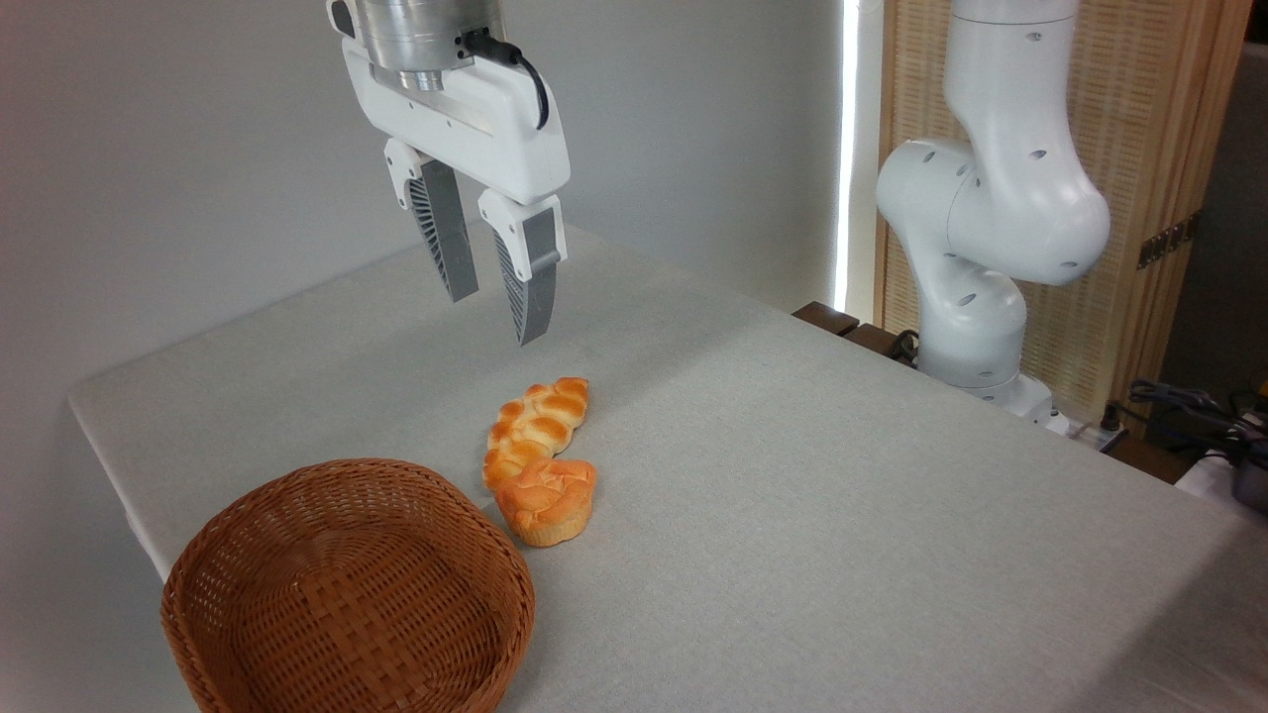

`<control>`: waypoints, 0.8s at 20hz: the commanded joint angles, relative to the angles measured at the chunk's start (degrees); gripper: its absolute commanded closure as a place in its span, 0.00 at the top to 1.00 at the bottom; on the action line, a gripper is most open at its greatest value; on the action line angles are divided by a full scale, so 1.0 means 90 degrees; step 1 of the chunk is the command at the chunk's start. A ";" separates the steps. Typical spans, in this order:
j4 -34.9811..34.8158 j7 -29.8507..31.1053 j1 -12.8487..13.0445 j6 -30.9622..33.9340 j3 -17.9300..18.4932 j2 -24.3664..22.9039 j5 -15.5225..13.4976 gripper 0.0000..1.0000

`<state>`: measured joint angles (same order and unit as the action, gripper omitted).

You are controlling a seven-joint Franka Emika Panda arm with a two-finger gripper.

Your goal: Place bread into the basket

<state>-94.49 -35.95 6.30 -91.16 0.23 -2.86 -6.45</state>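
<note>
So nothing's done yet: small orange-golden swirled bun [547, 500] sits on the table [842, 495] beside the empty reddish-brown woven wicker basket [238, 525], gripper [498, 312] jaws wide apart, holding nothing, well above.

1. Bread [547, 500]: small roundish bun, orange-golden w/ knotted swirled top, sits upright on its base. Lies well below the fingers [528, 287], slightly to their right, untouched. Its upper-left edge touches a braided loaf.
2. Basket [347, 594]: round woven wicker, reddish-brown, shallow bowl shape, upright, nothing inside. Sits below and left of the fingers, farther from them than the bun; its rim is just beside the bun's left side.
</note>
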 commanded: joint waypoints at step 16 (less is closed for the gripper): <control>0.0070 -0.0117 -0.0007 0.0071 0.0082 -0.0014 -0.0075 1.00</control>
<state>-94.43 -35.95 6.21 -91.17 0.49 -2.86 -6.63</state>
